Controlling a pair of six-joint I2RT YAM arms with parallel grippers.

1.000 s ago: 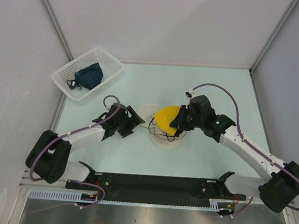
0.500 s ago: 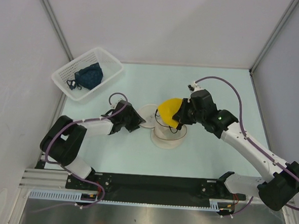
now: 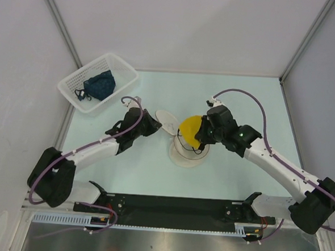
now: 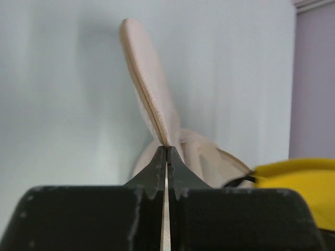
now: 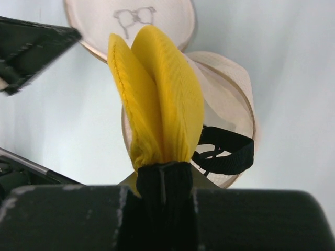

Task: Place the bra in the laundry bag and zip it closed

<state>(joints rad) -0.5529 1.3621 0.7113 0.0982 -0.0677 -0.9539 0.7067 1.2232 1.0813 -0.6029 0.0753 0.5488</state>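
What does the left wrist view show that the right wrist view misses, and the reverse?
Left wrist only: the left gripper shut on the rim of the lid, seen edge-on with its zip. Right wrist only: the right gripper shut on the folded bra over the open laundry bag, and the drawing on the lid. Both: bra, bag, lid, black strap.

The bra (image 3: 190, 128), bright yellow and padded, was folded cup against cup and stood on edge over the twelve-o'clock rim of the laundry bag (image 3: 186, 157). Its black straps (image 5: 225, 154) dangled into the open mouth. The cream mesh drum sat unzipped, its round lid (image 3: 166, 120), bearing a bra drawing, tipped open toward ten o'clock.
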